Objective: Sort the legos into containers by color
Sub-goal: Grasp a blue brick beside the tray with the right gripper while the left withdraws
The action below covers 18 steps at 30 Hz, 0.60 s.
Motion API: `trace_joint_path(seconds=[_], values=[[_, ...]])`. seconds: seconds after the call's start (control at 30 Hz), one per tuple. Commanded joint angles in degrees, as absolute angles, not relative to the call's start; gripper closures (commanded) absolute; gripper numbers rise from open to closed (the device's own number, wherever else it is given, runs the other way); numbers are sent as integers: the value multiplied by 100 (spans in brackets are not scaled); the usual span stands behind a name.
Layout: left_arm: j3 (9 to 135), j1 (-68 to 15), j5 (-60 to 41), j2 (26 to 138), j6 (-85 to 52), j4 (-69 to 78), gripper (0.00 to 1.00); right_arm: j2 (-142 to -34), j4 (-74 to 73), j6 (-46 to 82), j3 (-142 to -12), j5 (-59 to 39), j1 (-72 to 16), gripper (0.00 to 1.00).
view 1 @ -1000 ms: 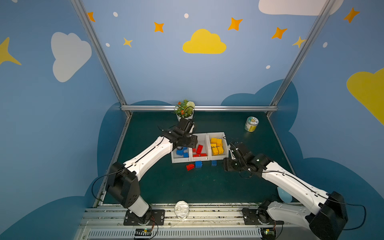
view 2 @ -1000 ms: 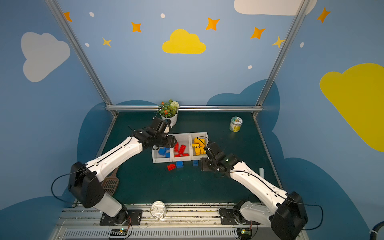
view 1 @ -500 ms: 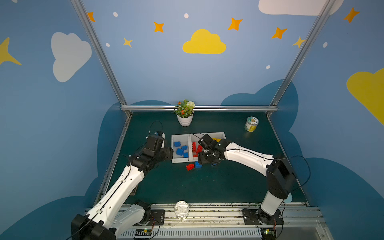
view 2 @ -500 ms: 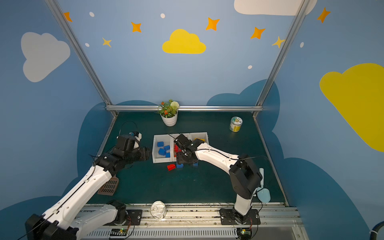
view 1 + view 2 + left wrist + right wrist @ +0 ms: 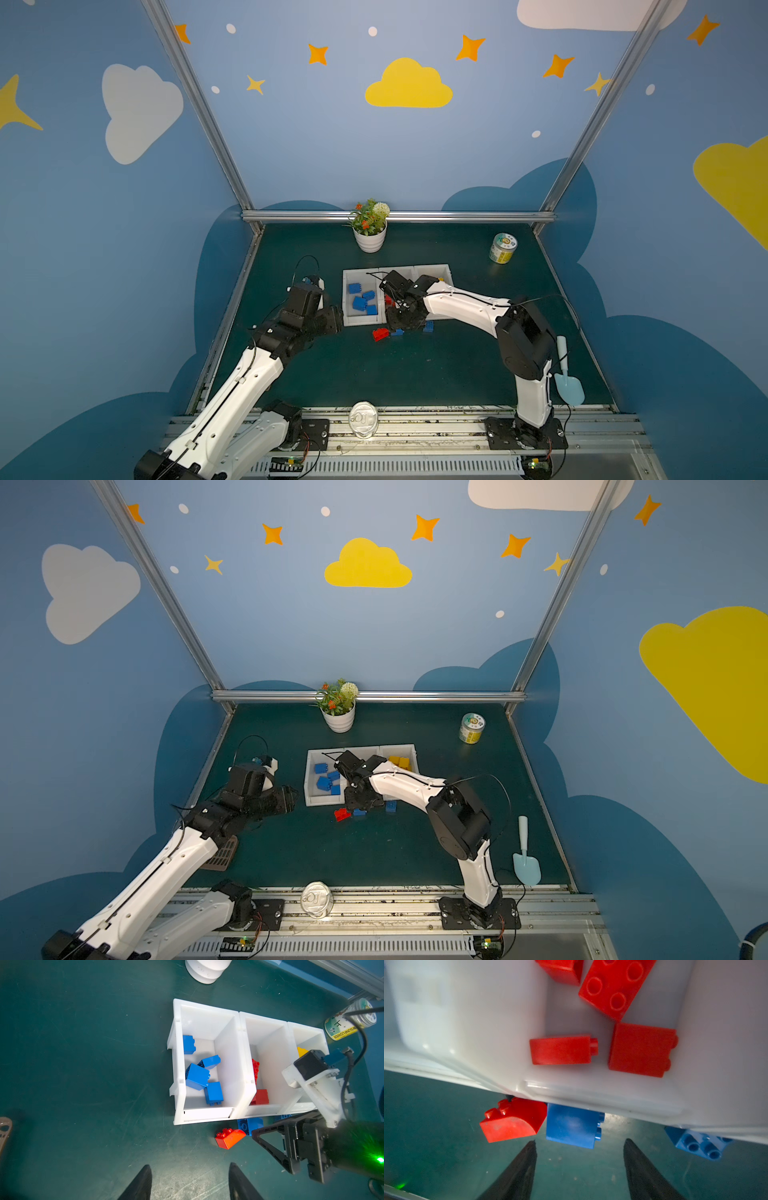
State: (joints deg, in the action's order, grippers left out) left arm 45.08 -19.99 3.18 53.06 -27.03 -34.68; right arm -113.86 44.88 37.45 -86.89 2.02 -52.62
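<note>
Front edge: a round clear thing [image 5: 363, 419] sits on the metal rail, nearest of all.
Shovel: a light blue toy shovel [image 5: 567, 386] lies on the green table [image 5: 374, 374], on the right, beside the right arm's base.
Brown grid: a flat brown grid [image 5: 222, 854] lies on the left, partly under the left arm.
Left gripper: the left gripper [image 5: 189, 1166] hangs over bare table, to the left of the bins. Its fingers are spread apart and nothing is between them.
Loose bricks: three lie on the table right in front of the bins. A red brick [image 5: 228, 1138] with a curved top is right next to a blue brick [image 5: 250, 1125]. A second blue brick [image 5: 697, 1144] lies a little further right, close to the bin wall.
Right gripper: the right gripper [image 5: 580, 1141] reaches across the middle and points down at the front of the middle bin. Its fingers are spread apart and hold nothing. The blue brick lies just past the fingertips.
Bins: three white bins [image 5: 207, 1113] stand joined in a row.
Left bin: four blue bricks [image 5: 197, 1076] lie inside.
Middle bin: red bricks [image 5: 641, 1049] lie inside.
Right bin: yellow bricks [image 5: 400, 761] lie inside, partly hidden by the right arm.
Flower pot: a white flower pot [image 5: 370, 239] stands behind the bins, by the back rail.
Can: a small yellow-green can [image 5: 503, 248] stands at the back right, well apart from the bins.
</note>
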Motion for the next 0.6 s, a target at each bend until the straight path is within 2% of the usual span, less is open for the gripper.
trace_joint_path(seconds=[0.0, 0.3, 0.57], values=[[4471, -1986, 246, 5247, -2725, -3524, 41, -11561, 4641, 3823, -8853, 202, -5282, 36], [4411, -1986, 220, 5206, -2744, -3516, 41, -11792, 4692, 3847, -8991, 176, -5284, 41], [4361, -1986, 254, 5112, -2771, -3535, 41, -11745, 4658, 3873, -8898, 180, -5307, 56]])
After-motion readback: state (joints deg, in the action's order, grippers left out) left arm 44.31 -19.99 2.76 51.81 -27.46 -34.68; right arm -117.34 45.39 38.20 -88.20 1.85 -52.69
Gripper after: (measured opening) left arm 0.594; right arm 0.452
